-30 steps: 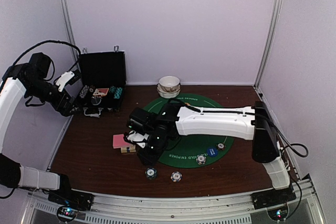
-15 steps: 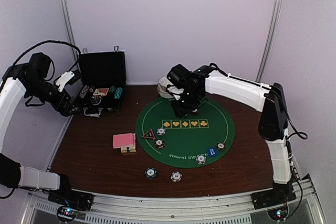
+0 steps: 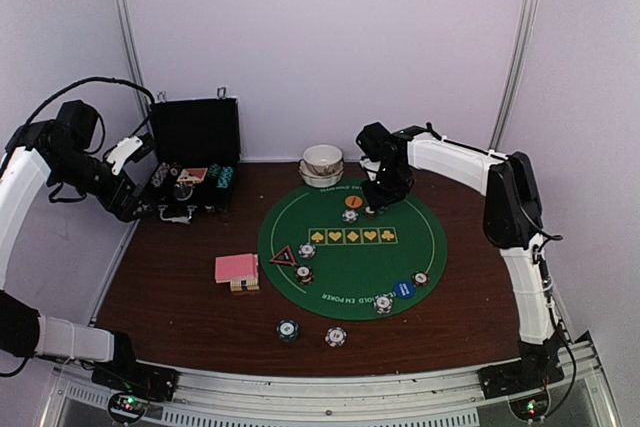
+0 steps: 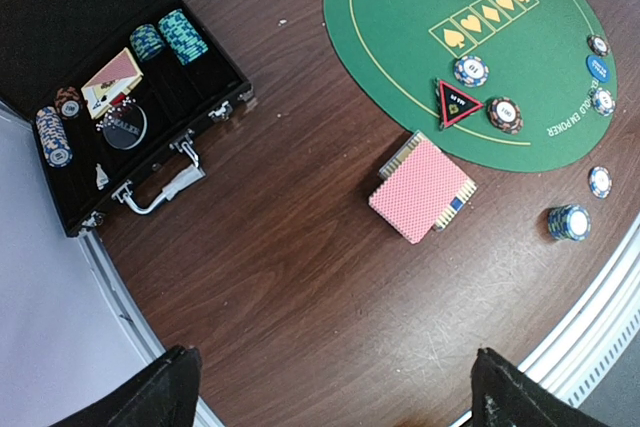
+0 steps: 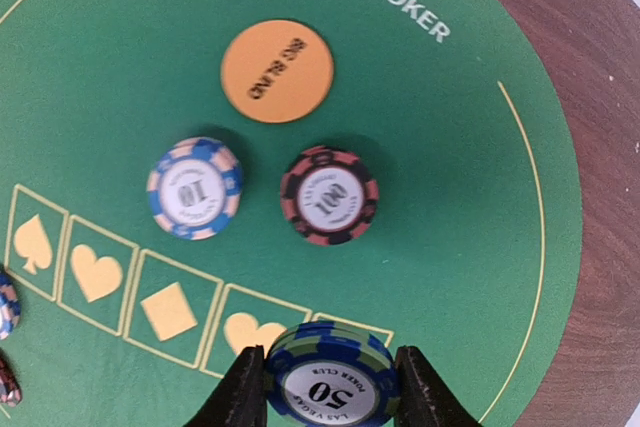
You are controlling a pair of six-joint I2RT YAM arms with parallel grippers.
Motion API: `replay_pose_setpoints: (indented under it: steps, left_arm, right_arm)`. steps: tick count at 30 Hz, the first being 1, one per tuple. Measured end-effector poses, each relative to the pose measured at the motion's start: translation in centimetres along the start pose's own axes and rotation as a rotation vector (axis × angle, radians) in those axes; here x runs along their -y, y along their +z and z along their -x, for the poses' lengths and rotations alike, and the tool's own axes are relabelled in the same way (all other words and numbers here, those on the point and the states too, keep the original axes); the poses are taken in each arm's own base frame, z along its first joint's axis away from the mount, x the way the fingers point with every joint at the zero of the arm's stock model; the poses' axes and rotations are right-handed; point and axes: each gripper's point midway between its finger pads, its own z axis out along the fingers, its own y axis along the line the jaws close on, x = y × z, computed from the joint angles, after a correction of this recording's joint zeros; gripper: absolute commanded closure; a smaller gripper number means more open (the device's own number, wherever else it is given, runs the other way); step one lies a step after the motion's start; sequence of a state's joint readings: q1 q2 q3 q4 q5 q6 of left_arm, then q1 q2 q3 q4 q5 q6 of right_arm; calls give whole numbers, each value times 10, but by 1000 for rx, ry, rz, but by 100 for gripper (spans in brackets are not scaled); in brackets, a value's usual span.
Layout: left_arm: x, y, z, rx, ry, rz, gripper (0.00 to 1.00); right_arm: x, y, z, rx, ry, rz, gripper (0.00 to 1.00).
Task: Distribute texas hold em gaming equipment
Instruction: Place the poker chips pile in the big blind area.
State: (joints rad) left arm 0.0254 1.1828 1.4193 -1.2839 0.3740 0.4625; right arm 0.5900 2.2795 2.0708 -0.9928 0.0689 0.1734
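Right jaws: the right gripper point(image 5: 325, 387) is pinched on a 50 chip point(image 5: 328, 365), one black finger on each side of its rim.
Held chip: round, hard and glossy, with a green-and-blue striped edge and a white centre label; it sits flat between the fingers, over the row of yellow suit boxes. Can't tell whether it touches the felt.
Just beyond the jaws: a 100 chip point(image 5: 329, 195), dark with red stripes, and a 10 chip point(image 5: 195, 187), blue and cream, lie flat and apart; past them is a smooth orange disc point(image 5: 277, 70).
Surface: a round green felt mat point(image 5: 460, 247) on a dark wooden table point(image 4: 280, 267).
Right arm: reaching out across the mat's far side, wrist tipped down, near the white bowl point(image 3: 322, 159).
Left jaws: the left gripper point(image 4: 335, 397) is spread wide with nothing between its fingers.
Left arm: raised off the table's left edge, beside the open black case point(image 4: 60, 17).
Elsewhere: the pink-backed deck point(image 4: 422, 188) lies on bare wood just beside the mat; the triangle marker point(image 4: 457, 102) lies at the mat's edge.
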Motion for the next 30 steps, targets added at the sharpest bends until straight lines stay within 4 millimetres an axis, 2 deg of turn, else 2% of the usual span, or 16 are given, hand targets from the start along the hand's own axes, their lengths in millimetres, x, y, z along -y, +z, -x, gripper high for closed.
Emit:
replay_pose_setpoints:
  steps: [7,14,20,23,26,30]
  left_arm:
    - [-1,3,0,-7,-2,-5,2]
    - [-1,4,-1,-11,-2,-7,2]
    - [-2,4,-1,-11,-2,-6,2]
    - [-2,4,-1,-11,-2,-6,3]
    - [-2,4,-1,-12,-2,-4,3]
    - [-2,3,-1,-12,-2,-3,2]
  right_arm:
    - [41,28,1,-28,82,-35,94]
    - [49,57,3,-50,102,-45,95]
    - [53,72,7,-51,114,-46,94]
    - [57,78,9,-51,127,-45,86]
    - [58,78,12,-46,133,-42,61]
    - [58,80,11,-48,136,-37,52]
